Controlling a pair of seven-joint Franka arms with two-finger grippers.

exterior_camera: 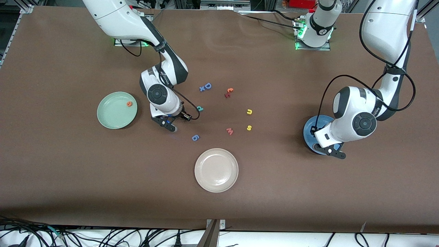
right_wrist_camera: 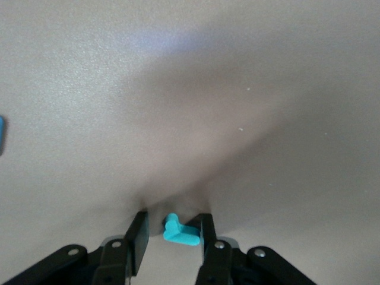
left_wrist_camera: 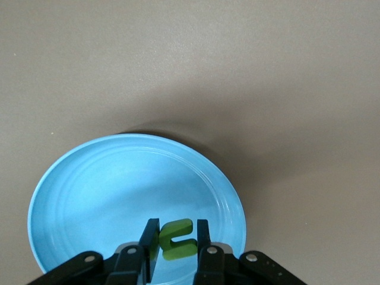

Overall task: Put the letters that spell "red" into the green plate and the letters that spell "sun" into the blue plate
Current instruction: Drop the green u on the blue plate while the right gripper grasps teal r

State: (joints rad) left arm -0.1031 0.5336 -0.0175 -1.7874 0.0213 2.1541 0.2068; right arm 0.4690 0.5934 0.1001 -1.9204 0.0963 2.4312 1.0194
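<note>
Front view: I see my right gripper [exterior_camera: 170, 124] low beside the round mint-green plate [exterior_camera: 111, 116], which holds the orange foam "e" [exterior_camera: 129, 104].

Left wrist view: my left gripper [left_wrist_camera: 177, 237] clamps the green foam "n" [left_wrist_camera: 176, 236] over the round blue plate [left_wrist_camera: 89, 196].

Right wrist view: jaws partly apart around the thin teal foam "r" [right_wrist_camera: 180, 232], one finger [right_wrist_camera: 208, 228] touching it.

The left tool [left_wrist_camera: 173, 244] grips the green "n" [left_wrist_camera: 175, 237] over the blue plate [left_wrist_camera: 89, 190].
</note>
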